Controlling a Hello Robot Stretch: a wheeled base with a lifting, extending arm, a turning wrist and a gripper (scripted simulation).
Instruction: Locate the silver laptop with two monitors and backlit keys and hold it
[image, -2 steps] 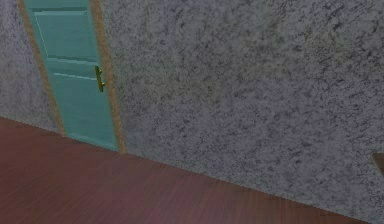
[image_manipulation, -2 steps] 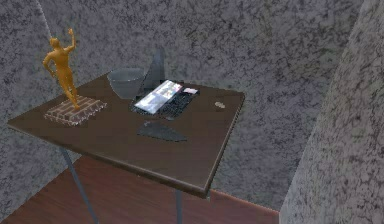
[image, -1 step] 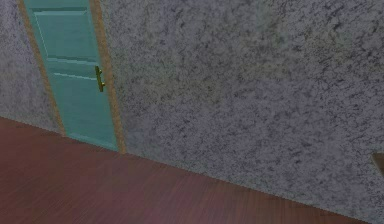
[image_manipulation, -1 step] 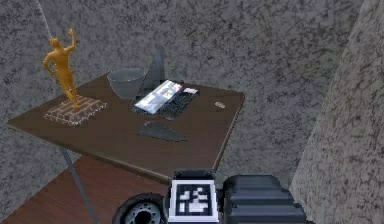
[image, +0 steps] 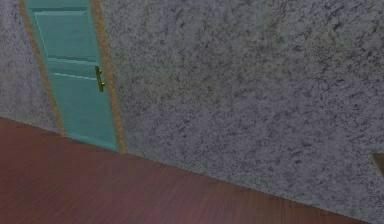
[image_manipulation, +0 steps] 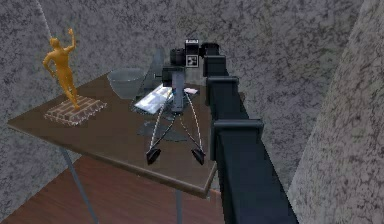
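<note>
A flat silvery slab (image_manipulation: 153, 100), possibly the laptop though too blurred to show monitors or keys, is lying on a brown table (image_manipulation: 110, 135) in the arm side view, near the table's middle and just beside a clear glass bowl (image_manipulation: 130, 80). Its right end is being covered by the gripper's dark body, so its full outline is staying hidden. The gripper (image_manipulation: 175, 156) is hanging over the tabletop with its 2 thin fingers (image_manipulation: 153, 153) angling down toward the near edge; with the slab lying right behind it, I cannot tell whether it is holding anything. 1 small pinkish thing (image_manipulation: 188, 92) is sitting just right of the slab, too small to name. 2 white squares (image_manipulation: 190, 46) are standing at the far end of the dark arm (image_manipulation: 240, 160), which is hiding the table's right side. 1 golden statue (image_manipulation: 60, 65) of a figure is standing upright on a pale base at the table's left end, well apart from the slab. 2 thin table legs are showing, both cut off by the bottom edge. In the forward view, 1 teal door (image: 70, 70) with 1 brass handle (image: 99, 79) is sitting in a speckled grey wall (image: 250, 80) above a red-brown floor (image: 100, 180), its top cut off by the upper edge.
</note>
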